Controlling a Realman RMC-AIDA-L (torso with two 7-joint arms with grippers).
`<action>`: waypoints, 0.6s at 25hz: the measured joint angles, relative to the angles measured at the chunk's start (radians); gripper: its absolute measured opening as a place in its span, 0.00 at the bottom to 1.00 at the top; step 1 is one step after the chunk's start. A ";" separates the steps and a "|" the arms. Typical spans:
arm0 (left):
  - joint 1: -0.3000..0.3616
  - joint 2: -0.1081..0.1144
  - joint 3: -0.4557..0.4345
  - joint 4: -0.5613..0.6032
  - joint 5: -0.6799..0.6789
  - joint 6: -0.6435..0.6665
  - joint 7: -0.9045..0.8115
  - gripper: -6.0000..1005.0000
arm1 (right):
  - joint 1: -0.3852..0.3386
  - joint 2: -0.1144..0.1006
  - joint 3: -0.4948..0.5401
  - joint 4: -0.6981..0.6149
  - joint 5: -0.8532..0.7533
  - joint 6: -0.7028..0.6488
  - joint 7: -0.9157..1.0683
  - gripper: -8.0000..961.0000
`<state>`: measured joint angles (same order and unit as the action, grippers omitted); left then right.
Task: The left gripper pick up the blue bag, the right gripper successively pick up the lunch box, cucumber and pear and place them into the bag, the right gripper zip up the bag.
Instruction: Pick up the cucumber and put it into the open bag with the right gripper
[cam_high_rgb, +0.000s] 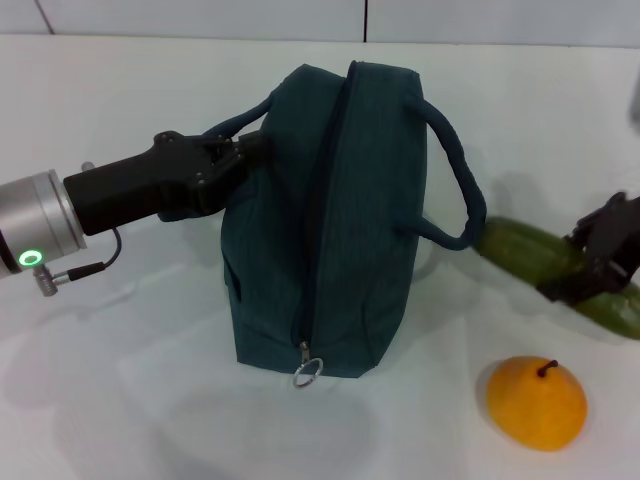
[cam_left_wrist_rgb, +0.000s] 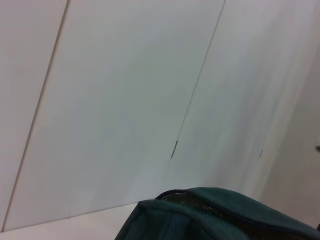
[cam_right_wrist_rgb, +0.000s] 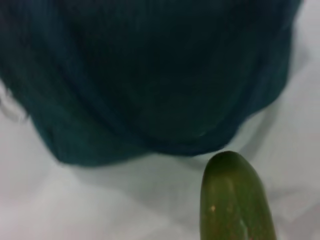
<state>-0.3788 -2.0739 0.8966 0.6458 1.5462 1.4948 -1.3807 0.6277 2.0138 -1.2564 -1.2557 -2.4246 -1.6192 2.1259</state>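
At far right, right hand (cam_high_rgb: 600, 262) closed round cucumber (cam_high_rgb: 530, 250), blue bag (cam_high_rgb: 330, 220) beside, w/ left hand (cam_high_rgb: 245, 152) gripping its side.

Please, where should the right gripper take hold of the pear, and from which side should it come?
Likely from above, closing across the widest part of the pear. It sits alone on the table, stem up, apart from the cucumber and the blue bag, so both flanks are free. The stem is too thin to grip. The right gripper is now at the cucumber.
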 joint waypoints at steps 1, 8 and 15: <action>0.000 0.000 0.000 0.000 0.000 0.000 0.000 0.04 | -0.008 0.000 0.040 -0.002 0.011 -0.005 -0.008 0.61; 0.004 0.007 -0.001 0.005 -0.002 0.003 0.000 0.04 | -0.033 -0.001 0.275 0.007 0.142 0.001 -0.069 0.62; 0.007 0.019 -0.004 0.008 -0.027 0.085 0.004 0.04 | -0.082 0.001 0.338 0.054 0.524 0.044 -0.285 0.64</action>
<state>-0.3719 -2.0546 0.8921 0.6535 1.5190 1.5801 -1.3770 0.5461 2.0146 -0.9184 -1.2017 -1.9010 -1.5749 1.8413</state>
